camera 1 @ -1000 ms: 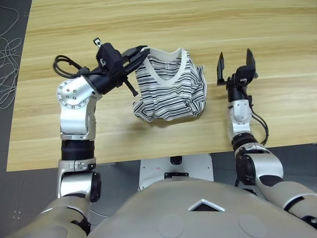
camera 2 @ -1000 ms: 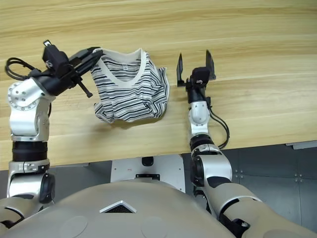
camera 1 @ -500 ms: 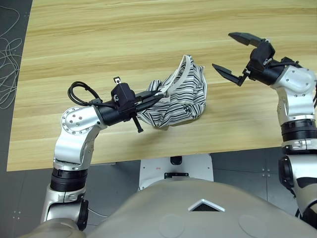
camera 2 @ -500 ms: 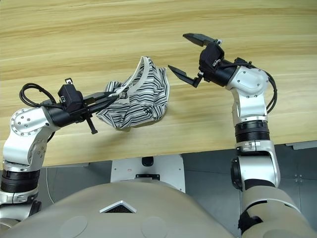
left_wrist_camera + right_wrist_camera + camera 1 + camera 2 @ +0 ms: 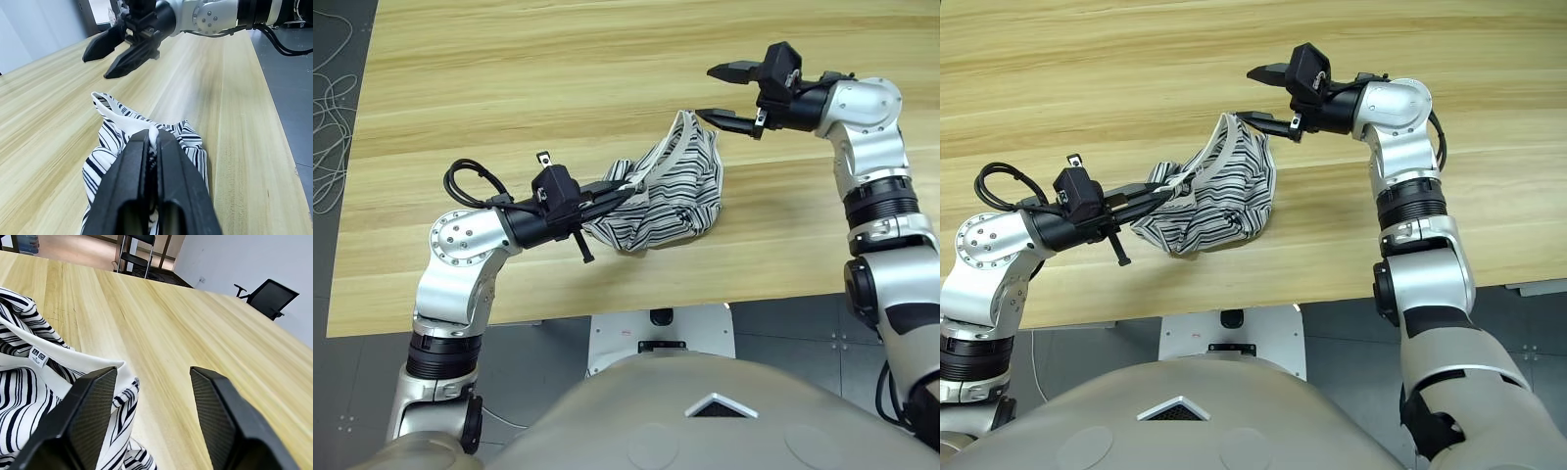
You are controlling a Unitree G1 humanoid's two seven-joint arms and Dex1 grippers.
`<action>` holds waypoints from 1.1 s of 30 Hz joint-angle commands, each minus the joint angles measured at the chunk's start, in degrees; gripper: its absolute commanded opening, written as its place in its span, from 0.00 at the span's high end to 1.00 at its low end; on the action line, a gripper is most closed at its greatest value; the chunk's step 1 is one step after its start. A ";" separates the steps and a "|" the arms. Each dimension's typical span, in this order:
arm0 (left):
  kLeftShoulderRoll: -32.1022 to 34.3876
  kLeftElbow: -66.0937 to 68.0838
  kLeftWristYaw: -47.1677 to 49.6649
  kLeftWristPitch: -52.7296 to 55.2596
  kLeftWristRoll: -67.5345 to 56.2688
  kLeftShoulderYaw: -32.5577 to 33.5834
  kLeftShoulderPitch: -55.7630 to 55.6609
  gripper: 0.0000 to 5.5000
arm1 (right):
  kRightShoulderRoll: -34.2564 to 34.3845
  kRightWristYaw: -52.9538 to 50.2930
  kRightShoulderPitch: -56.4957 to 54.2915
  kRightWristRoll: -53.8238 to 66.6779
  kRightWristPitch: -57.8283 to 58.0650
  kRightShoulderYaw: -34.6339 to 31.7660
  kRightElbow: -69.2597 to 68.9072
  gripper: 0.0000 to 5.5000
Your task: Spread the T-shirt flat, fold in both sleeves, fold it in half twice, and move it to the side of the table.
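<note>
The right gripper has swung in, open, to the T-shirt collar.

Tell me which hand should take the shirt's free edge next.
Right, probably. The right hand hangs open beside the collar of the T-shirt, while the left hand is shut on its other side.
</note>
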 commanded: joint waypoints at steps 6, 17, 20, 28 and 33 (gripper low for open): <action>0.28 -0.39 1.06 0.41 0.02 -0.06 -1.13 0.98 | 2.83 4.74 -2.44 -1.49 -0.53 0.59 3.73 0.62; 0.49 -1.57 1.28 0.74 -0.31 0.07 -1.13 0.98 | 3.13 6.00 -1.63 -3.49 -0.22 0.87 6.22 0.62; 0.45 -1.89 1.28 0.75 -0.33 0.01 -1.04 0.98 | 3.47 5.14 -2.02 -4.09 -0.64 0.67 7.64 0.62; 0.42 -2.17 1.40 0.66 -0.38 0.09 -0.80 0.98 | 4.14 0.75 -3.89 -5.01 -2.42 -0.81 11.30 0.72; 0.37 -1.83 1.44 0.51 -0.35 0.17 -0.73 0.98 | 5.67 -1.40 -5.77 -4.62 -2.28 -2.00 13.67 0.72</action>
